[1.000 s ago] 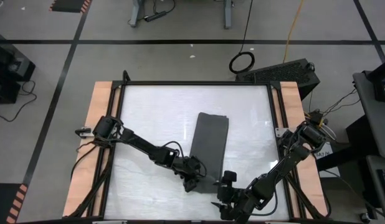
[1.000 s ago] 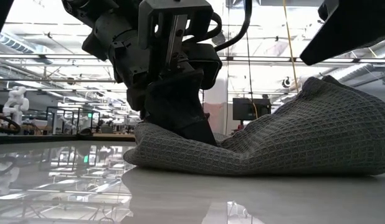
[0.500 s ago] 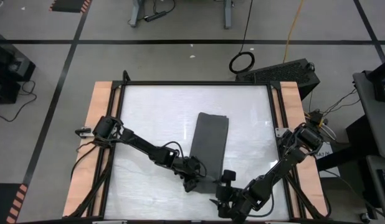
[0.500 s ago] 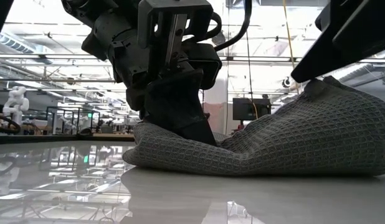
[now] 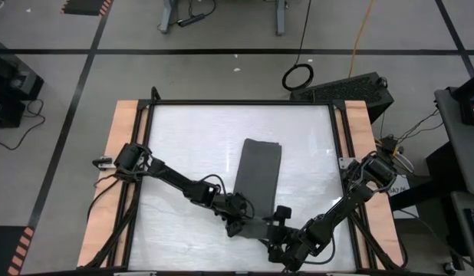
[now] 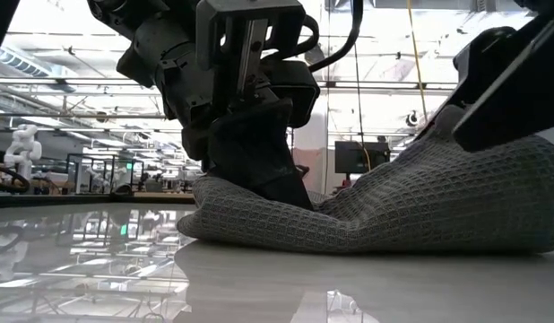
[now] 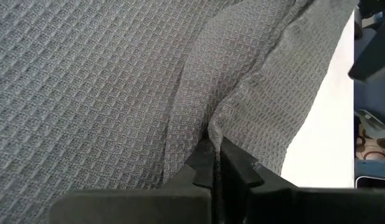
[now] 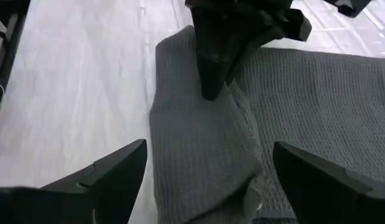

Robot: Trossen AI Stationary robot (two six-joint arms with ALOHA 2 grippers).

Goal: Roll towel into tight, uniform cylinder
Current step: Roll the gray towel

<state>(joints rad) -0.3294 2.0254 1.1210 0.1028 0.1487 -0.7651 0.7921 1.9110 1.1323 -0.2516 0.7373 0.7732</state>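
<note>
Right gripper [image 8: 205, 180] has slid closer, jaws spread; left gripper [image 7: 214, 163] pinches the towel [image 5: 258, 172], its fold half-hidden.

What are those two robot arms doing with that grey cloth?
They are working on rolling up a dark grey towel that lies on the white table. The left gripper is shut, pinching a fold at the towel's near end. The right gripper is open, its fingers spread on either side of that bunched end, not gripping it yet. Most of the towel still lies flat, so the roll has barely begun.
</note>
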